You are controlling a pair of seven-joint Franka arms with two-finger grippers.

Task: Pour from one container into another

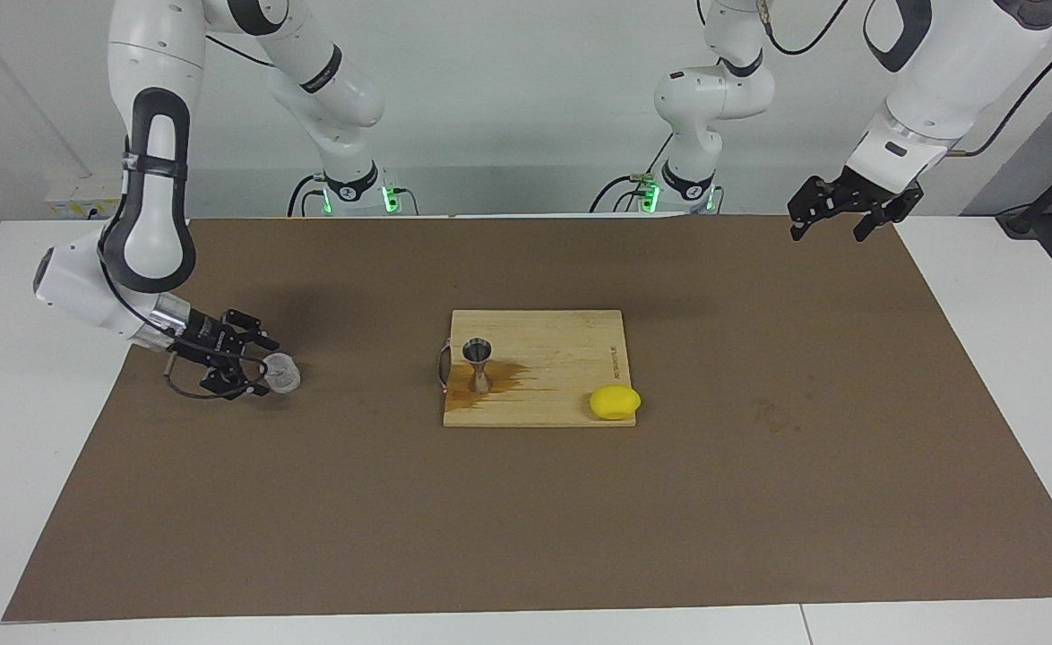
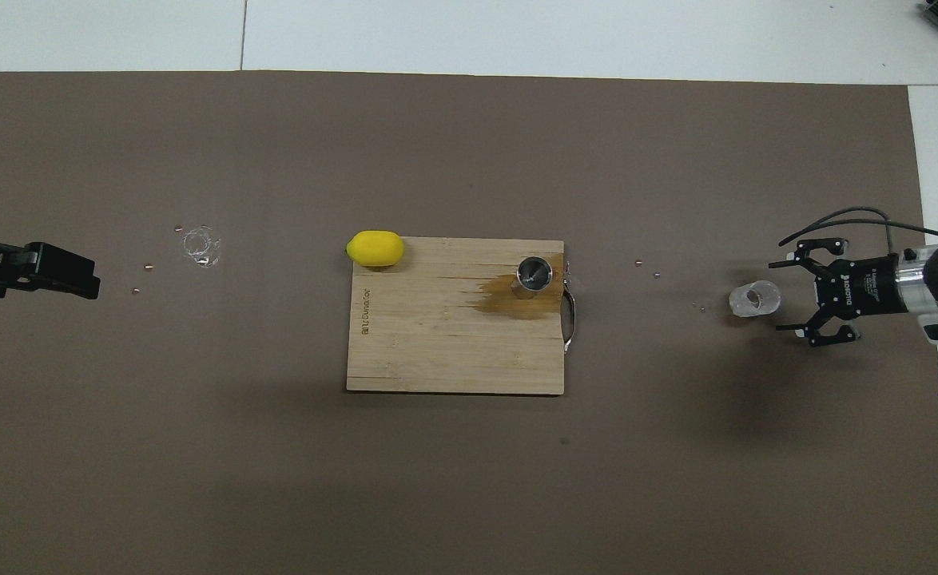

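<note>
Releasing: your right gripper [image 2: 792, 297] stands wide beside the clear cup [image 2: 754, 299] near the mat's [image 2: 469, 479] edge; left gripper [image 1: 840, 215] waits wide; jigger [image 1: 478, 363] looks poured; back away

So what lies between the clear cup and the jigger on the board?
Bare brown mat, apart from a few small droplets the overhead view shows between the clear cup and the board; the jigger stands in a wet stain.
</note>
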